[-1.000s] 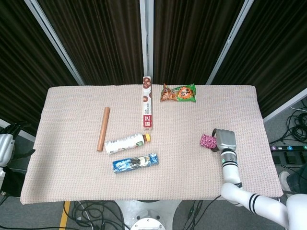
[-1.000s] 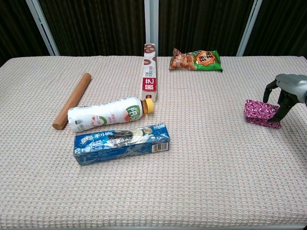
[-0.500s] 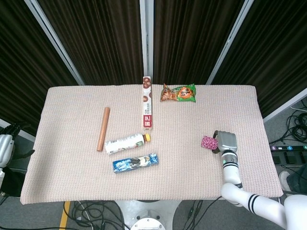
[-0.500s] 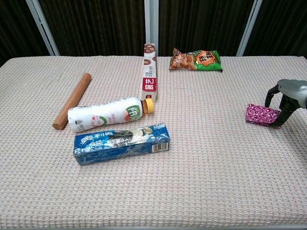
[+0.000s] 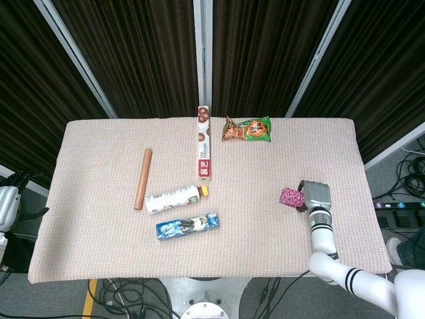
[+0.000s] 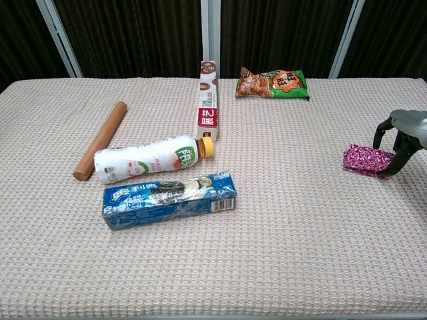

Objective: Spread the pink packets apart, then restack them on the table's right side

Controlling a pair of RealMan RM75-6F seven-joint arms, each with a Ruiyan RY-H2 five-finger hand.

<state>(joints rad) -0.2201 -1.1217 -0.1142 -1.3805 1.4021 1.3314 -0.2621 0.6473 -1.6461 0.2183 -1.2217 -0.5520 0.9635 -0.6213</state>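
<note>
Five other items lie well left of the pink packets [image 6: 365, 161]: a wooden rod [image 6: 100, 140], a bottle [image 6: 148, 159], a blue box [image 6: 169, 199], a tall carton [image 6: 209, 101] and a snack bag [image 6: 272, 83]. The right hand [image 6: 405, 138] pinches the packets near the table's [image 5: 93, 219] right edge, open cloth around. The left hand [image 5: 6, 203] hangs off the left edge; it is open and idle.

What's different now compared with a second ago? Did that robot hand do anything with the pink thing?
The right hand has drawn the pink packets a little further toward the table's right edge and nearer the robot, fingers hooked over them throughout. The bottle, blue box, wooden rod, long carton and snack bag stayed put.
</note>
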